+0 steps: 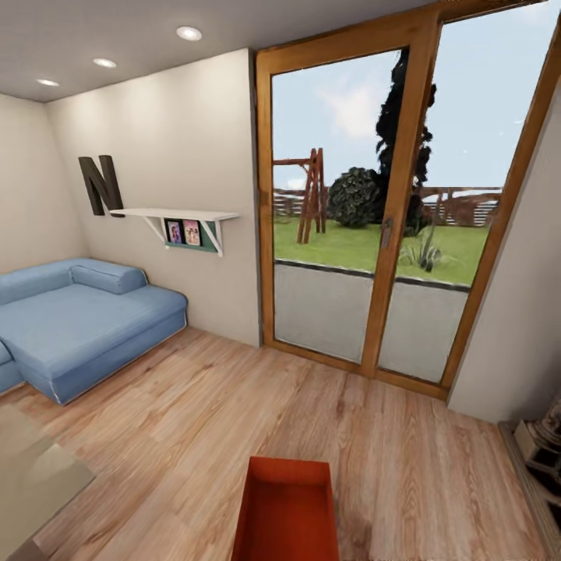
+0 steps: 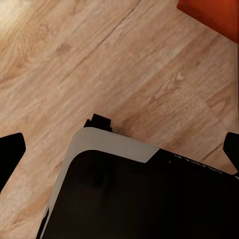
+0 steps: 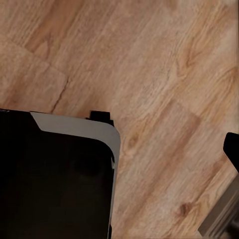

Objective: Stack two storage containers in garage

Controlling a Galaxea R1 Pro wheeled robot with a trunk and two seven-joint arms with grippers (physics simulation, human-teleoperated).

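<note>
I'm in the living room, facing the glass door with its wooden frame, and one orange-red container sits on the wood-plank floor right ahead of me, at the near edge of what the head camera takes in. The left wrist camera catches a corner of the same colour over the planks. I see no second container from here.

My judgement: the step in hand is closing in on this container to pick it up. To do it well I should square the base to its long axis, lower the trunk, and bring one arm to each long wall so the lift is even. Approach slowly; a nudge from the base would likely slide it on the smooth planks.

The left gripper shows dark tips far apart at the frame's sides, so its jaws stand open with nothing between them. Of the right gripper I see a single dark tip only; I cannot tell its state.

The container is a plain open-topped bin, smooth-walled, with thin straight rims, probably rigid plastic and light. The floor is matte, grained timber. The blue sofa off to my left looks soft and padded; the white shelf and the dark letter N hang on the wall.
</note>
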